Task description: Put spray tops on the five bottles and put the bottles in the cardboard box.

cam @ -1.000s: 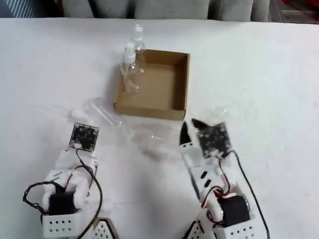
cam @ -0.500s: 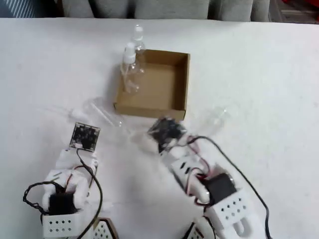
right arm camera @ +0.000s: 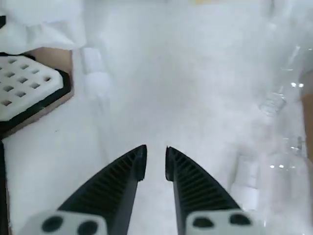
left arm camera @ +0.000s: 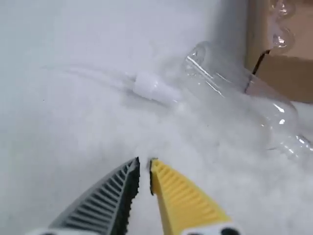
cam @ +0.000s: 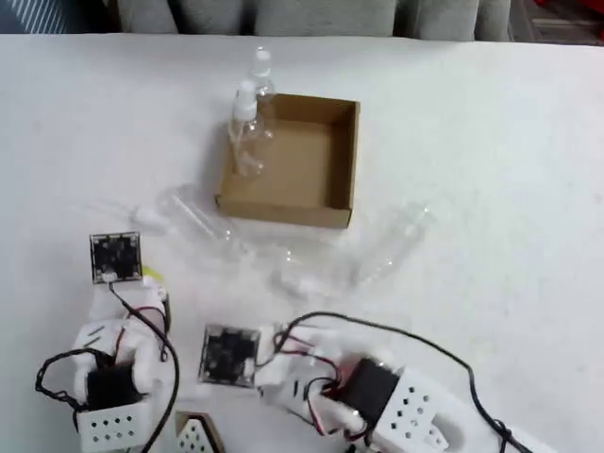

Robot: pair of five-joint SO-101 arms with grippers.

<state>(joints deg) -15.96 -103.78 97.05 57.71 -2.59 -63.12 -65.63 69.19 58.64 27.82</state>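
**A:** Which arm would you send next? Two capped bottles [cam: 247, 123] stand at the far-left corner of the cardboard box [cam: 300, 165]. I can't tell if they're inside it or just outside. The bare ones lie flat on the table [cam: 491, 142], on the near side of the box.

**B:** Left arm, I reckon. The left gripper [left arm camera: 145, 171] sits low over the table with its fingers almost pinched together, just a sliver of gap and nothing in it. Dead ahead, a bit farther out, a loose spray top [left arm camera: 152, 88] lies flat with its thin dip tube running off to the left. So the long axis runs left-right, square across the fingers, which should make for an awkward pinch unless the wrist turns first.

**A:** And the bottle it goes on?

**B:** A clear bottle [left arm camera: 244, 100] lies just right of that top, between it and the box's near-left corner. It sits diagonally, far-left to near-right.

**A:** Right arm?

**B:** The right gripper [right arm camera: 155, 164] is down by the near edge beside a white perforated block [right arm camera: 22, 90]. Its fingers are also nearly together and empty. What looks like a second spray top [right arm camera: 95, 73] lies ahead of it, well apart from that bottle.
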